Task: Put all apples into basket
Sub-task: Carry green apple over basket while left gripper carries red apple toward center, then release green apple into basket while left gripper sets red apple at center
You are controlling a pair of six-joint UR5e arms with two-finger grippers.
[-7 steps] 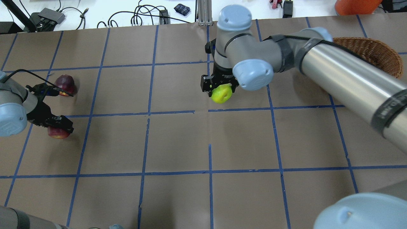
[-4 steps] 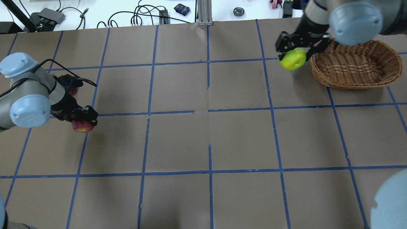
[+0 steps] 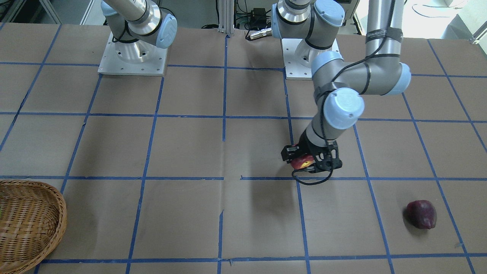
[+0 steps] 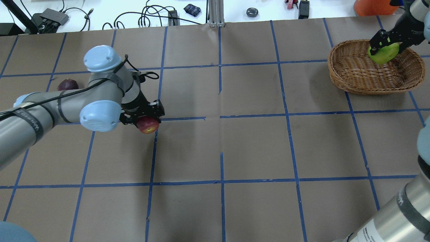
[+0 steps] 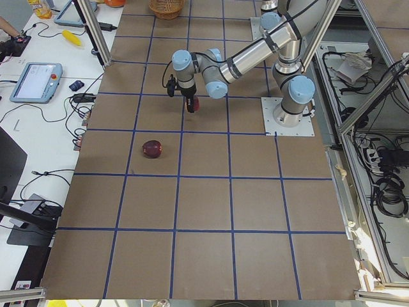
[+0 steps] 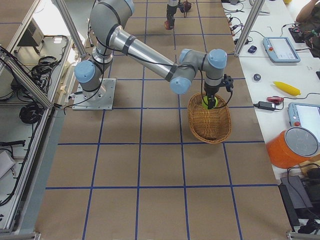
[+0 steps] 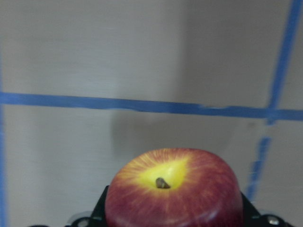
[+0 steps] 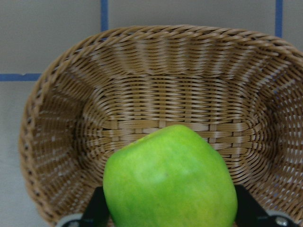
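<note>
My left gripper (image 4: 146,117) is shut on the red apple with a yellow patch (image 4: 148,125) and holds it above the table left of centre; it also shows in the front view (image 3: 301,162) and the left wrist view (image 7: 173,189). My right gripper (image 4: 384,45) is shut on the yellow-green apple (image 4: 383,54) and holds it over the wicker basket (image 4: 356,75) at the far right; the right wrist view shows the apple (image 8: 170,182) above the basket's inside (image 8: 156,104). The dark maroon apple (image 4: 67,84) lies on the table at the far left, also in the front view (image 3: 421,214).
Brown paper with a blue tape grid covers the table (image 4: 221,148). Cables and small devices (image 4: 151,15) lie beyond the far edge. An orange container (image 4: 374,6) stands behind the basket. The arm bases (image 3: 131,57) stand at the robot's side.
My right gripper has carried the yellow-green apple from mid-table rightward to over the basket. My left gripper has lifted the red apple and moved it rightward.
</note>
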